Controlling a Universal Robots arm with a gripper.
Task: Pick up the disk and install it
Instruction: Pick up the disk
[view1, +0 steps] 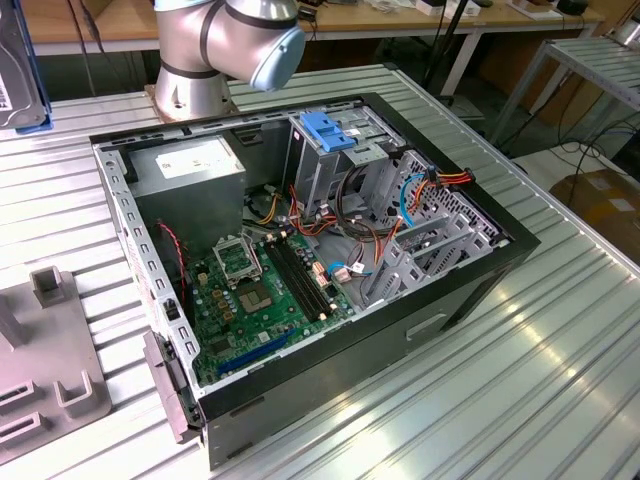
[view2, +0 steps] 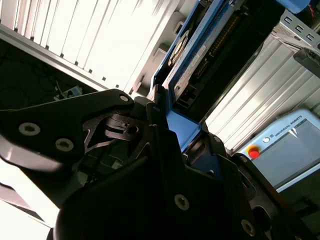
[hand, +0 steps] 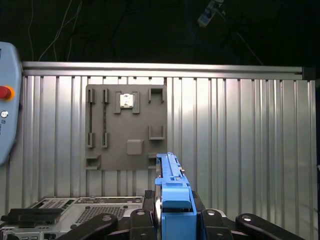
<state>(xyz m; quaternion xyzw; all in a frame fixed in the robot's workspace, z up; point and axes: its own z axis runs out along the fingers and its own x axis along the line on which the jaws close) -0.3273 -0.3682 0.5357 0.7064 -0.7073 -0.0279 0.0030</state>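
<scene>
The disk (hand: 173, 200) is a silver-grey drive in a bright blue carrier frame. It shows edge-on in the first wrist view, clamped between the black fingers (hand: 146, 207) of my gripper (hand: 173, 212), which is shut on it. In the second wrist view the disk's (view2: 197, 60) flat side and blue edge run away from the gripper (view2: 170, 125). The disk hangs in the air above the ribbed metal table. At the exterior view's far left edge its grey face and blue lower edge (view1: 18, 85) show.
An open computer case (view1: 470, 270) lies on the table (view1: 560, 380) with its motherboard (view1: 250, 290) and a metal cage with a blue top (view1: 330, 130). A grey fixture plate (view1: 40, 370) (hand: 126, 127) lies beside the case. A teach pendant (hand: 5, 115) sits nearby.
</scene>
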